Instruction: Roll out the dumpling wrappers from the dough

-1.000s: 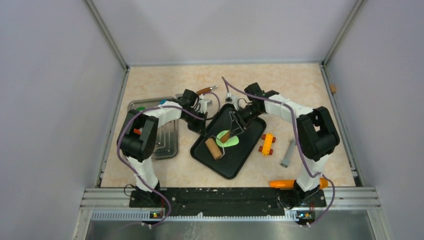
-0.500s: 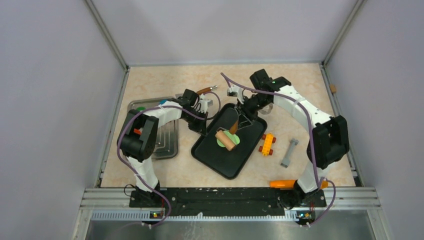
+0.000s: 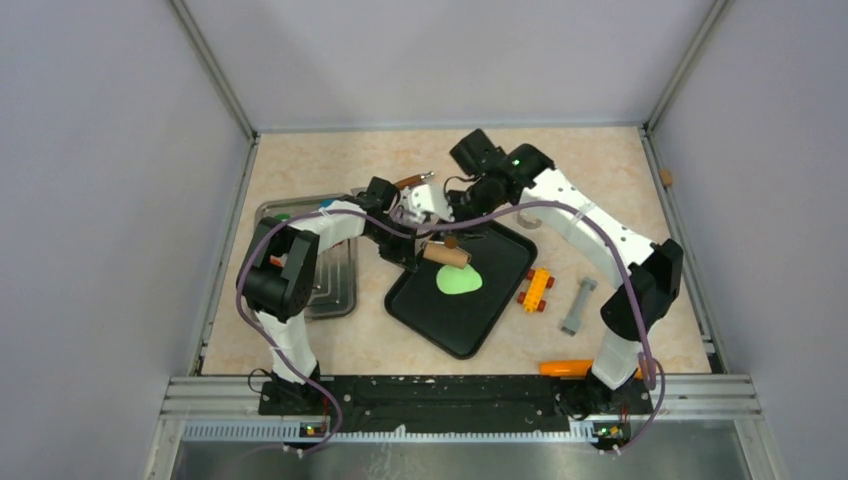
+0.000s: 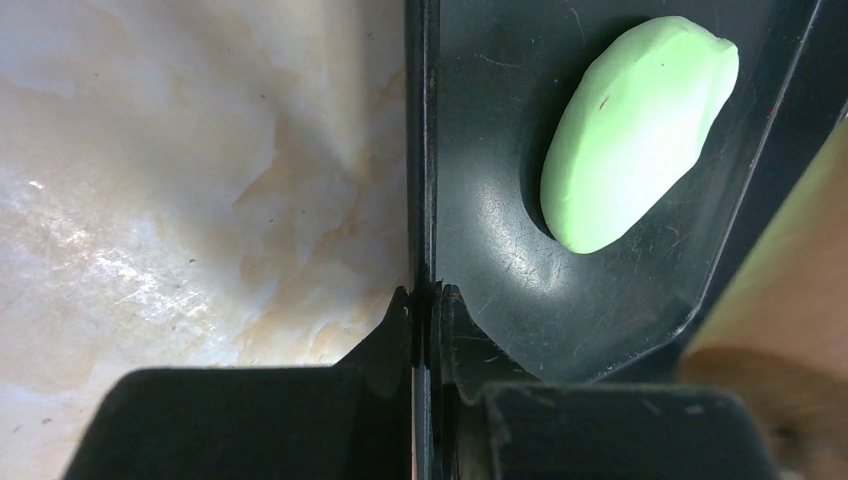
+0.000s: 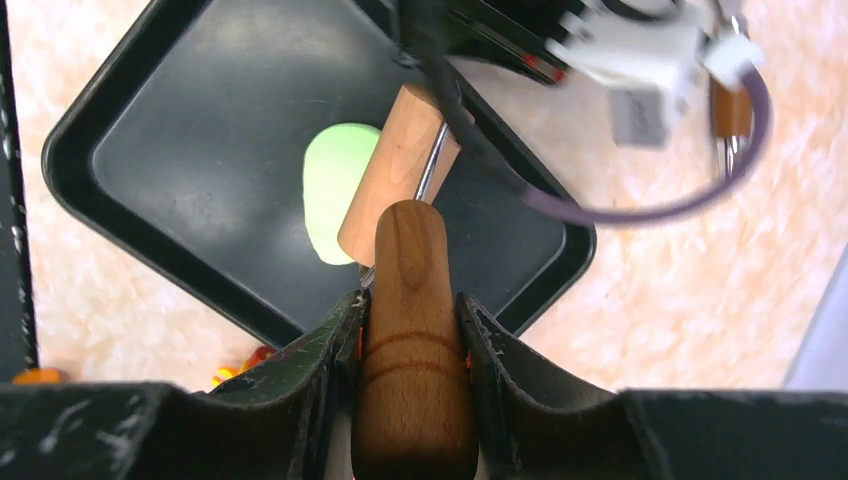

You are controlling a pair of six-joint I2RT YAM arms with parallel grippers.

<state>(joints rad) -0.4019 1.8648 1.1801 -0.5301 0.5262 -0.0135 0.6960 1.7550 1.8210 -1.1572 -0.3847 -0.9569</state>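
Two robot arms work a lump of lime-green dough (image 3: pixel 459 281) on a black tray (image 3: pixel 500 265) at the middle of the table (image 3: pixel 330 160). The left gripper (image 4: pixel 425 296) is pinched tight on the tray's left-hand rim, only the thin wall between its jaws, apparently to steady the tray. The right gripper (image 5: pixel 410 300) is closed partway around the wooden handle of a rolling pin (image 5: pixel 408 235). The pin's roller (image 5: pixel 398 165) is lifted in the air, well clear of the dough. The dough lies mid-tray as a thick, flattened oval, smooth on top but, by the look of it, not yet thin enough for wrappers; no cut disc shows on the tray. The step in hand appears to be rolling, with much flattening left to do. Done well, the next pass would set the roller square on the dough's edge, press evenly and travel its whole length. A further pass along a different line would make the sheet spread round rather than long. The left grip should hold so the tray cannot slide, and the roller should keep clear of the left arm's fingers and the purple cable (image 5: pixel 640 215) close by. A yellow toy block (image 3: pixel 537 288) lies just beside the tray.
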